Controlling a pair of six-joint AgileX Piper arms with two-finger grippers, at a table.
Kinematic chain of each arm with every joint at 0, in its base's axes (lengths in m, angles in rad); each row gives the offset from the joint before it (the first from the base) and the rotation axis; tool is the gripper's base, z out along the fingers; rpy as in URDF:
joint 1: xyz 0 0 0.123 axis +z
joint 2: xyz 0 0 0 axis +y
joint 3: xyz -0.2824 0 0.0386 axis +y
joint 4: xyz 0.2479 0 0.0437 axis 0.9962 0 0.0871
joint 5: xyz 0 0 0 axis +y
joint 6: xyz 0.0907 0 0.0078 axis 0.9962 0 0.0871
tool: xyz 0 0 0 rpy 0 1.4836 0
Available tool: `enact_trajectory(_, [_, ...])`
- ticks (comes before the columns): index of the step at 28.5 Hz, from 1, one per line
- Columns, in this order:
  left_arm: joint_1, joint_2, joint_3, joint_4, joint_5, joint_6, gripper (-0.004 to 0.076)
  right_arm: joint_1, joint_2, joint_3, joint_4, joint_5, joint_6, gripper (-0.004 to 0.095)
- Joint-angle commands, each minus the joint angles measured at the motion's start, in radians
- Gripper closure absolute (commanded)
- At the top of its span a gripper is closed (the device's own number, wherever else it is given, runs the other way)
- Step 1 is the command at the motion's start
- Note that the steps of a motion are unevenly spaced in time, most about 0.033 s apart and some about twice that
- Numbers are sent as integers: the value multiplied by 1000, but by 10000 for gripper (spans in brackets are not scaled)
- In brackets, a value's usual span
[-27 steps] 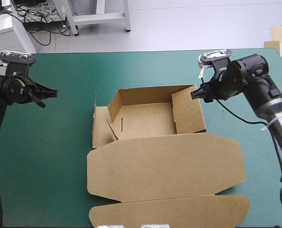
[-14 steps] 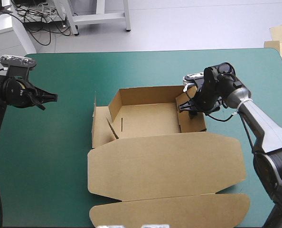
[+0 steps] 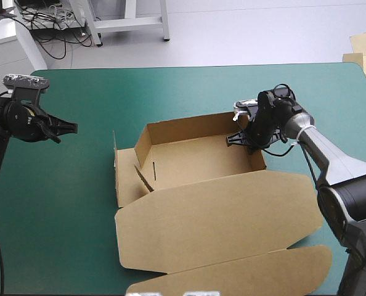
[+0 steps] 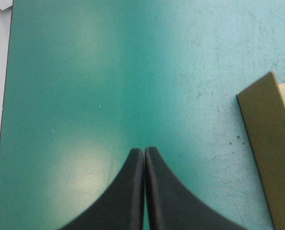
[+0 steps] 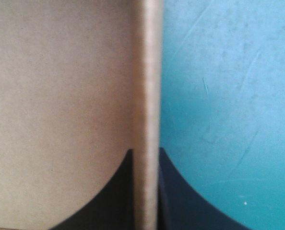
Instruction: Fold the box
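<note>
My right claw is clenched on the box, one black finger on each side of the tray's 3 o'clock wall, pinching its top edge. The brown box sits mid-table on the teal-green cover, an open tray with walls raised and its lid flat toward 6 o'clock. My left claw is clenched on nothing and hangs over bare cover at the box's 9 o'clock, well apart from it.
</note>
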Motion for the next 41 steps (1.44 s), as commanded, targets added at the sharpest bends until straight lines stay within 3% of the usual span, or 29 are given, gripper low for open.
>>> enact_trajectory(1, [0,-12,-28,5,-31,-9,734,-28,-97,-41,13,27,-10,928])
enact_trajectory(6, [0,11,-28,6,-19,-9,734,-154,-200,-51,76,102,-116,928])
enact_trajectory(11, [0,28,-28,-68,0,7,706,-334,-306,-51,299,125,-245,928])
enact_trajectory(12, [0,32,-28,-126,2,27,673,-397,-338,-51,421,125,-281,928])
enact_trajectory(15, [0,42,-28,-231,2,104,589,-459,-377,-51,530,125,-308,928])
enact_trajectory(23, [0,61,-28,-555,-79,162,211,-448,-424,-47,547,125,-308,928])
enact_trajectory(24, [0,61,-28,-608,-89,162,192,-444,-426,-47,547,125,-308,928])
enact_trajectory(35, [0,65,-28,-1141,-59,418,215,-443,-422,-47,539,101,-320,928])
enact_trajectory(41, [0,65,-28,-1264,-12,450,214,-424,-404,-47,519,80,-316,928])
